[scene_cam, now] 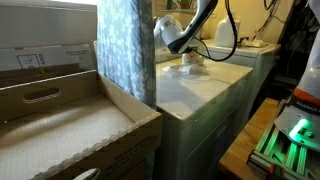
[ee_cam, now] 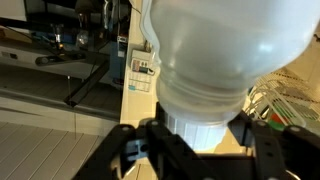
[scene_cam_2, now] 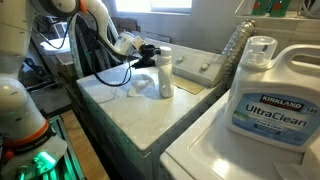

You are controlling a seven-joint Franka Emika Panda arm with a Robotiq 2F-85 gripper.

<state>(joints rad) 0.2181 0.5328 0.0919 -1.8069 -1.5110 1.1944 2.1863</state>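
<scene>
Placing stage, by my reading. The gripper (scene_cam_2: pixel 157 53) has its jaws closed about the upper part of the white plastic bottle (scene_cam_2: pixel 164 72). In the wrist view the dark fingers (ee_cam: pixel 140 152) flank the bottle's ribbed neck on both sides with no gap that I can see, so I take it as held.

The bottle stands upright on the pale top of the laundry machine (scene_cam_2: pixel 115 112). Its base looks to be in contact with that top, so it is being set down.

Next move, as a judgement:
- Open the fingers and let go of the bottle. The hold sits high on the bottle, so the body could swing or slip if the wrist tilts.
- A small white object (scene_cam_2: pixel 140 88) lies just beside the bottle's foot and would need clearing.
- The Kirkland UltraClean detergent jug (scene_cam_2: pixel 268 95) is well apart and no obstacle.

Hard to make out:
- The wrist view is too close. The bottle's body (ee_cam: pixel 220 50) fills it, and I cannot tell whether a cap is on.
- I cannot tell what the small white object is, cap or crumpled cloth.
- The bottle's contents are unknown.
- In an exterior view the gripper (scene_cam: pixel 185 47) and bottle (scene_cam: pixel 188 62) are small and washed out by window light, with a patterned curtain (scene_cam: pixel 125 50) and a cardboard box (scene_cam: pixel 60 130) filling the foreground.
</scene>
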